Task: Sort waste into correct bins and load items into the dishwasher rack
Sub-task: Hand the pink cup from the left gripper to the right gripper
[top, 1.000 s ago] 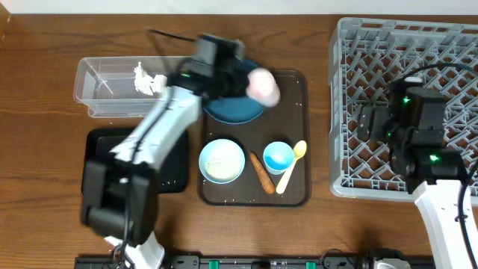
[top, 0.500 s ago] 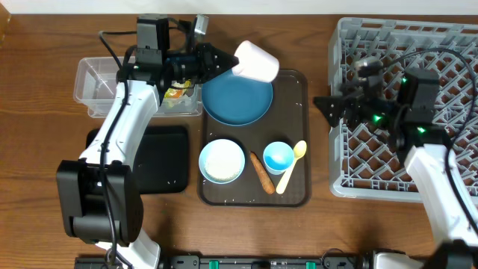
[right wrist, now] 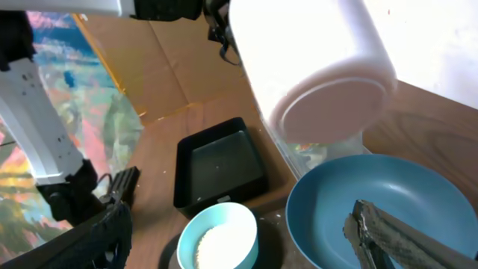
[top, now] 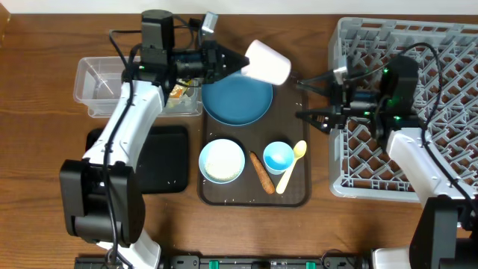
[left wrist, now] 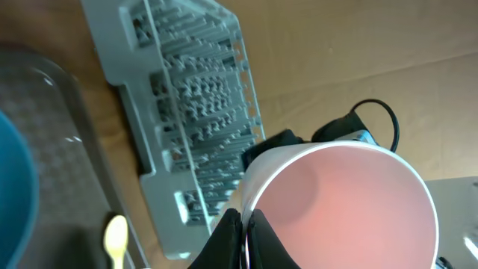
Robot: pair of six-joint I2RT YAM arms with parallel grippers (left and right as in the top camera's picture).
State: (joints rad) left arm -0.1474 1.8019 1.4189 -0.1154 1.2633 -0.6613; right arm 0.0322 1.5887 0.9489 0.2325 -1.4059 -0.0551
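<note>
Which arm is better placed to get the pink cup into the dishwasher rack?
Right, probably: the right pincer stands open, pointing at the pink cup, its arm over the dishwasher rack. The left pincer is shut on the cup's rim above the dark-blue bowl, farther from the rack.

Warm wood grain marks the tabletop (top: 45, 52); the pink cup (top: 269, 62) looks smooth, matt plastic, the rack (top: 448, 37) dull grey moulded plastic, the tub (top: 97, 82) clear, glossy plastic, the black tray (top: 160, 161) matt, the dark-blue bowl (top: 237, 101) smooth with a soft sheen.
</note>
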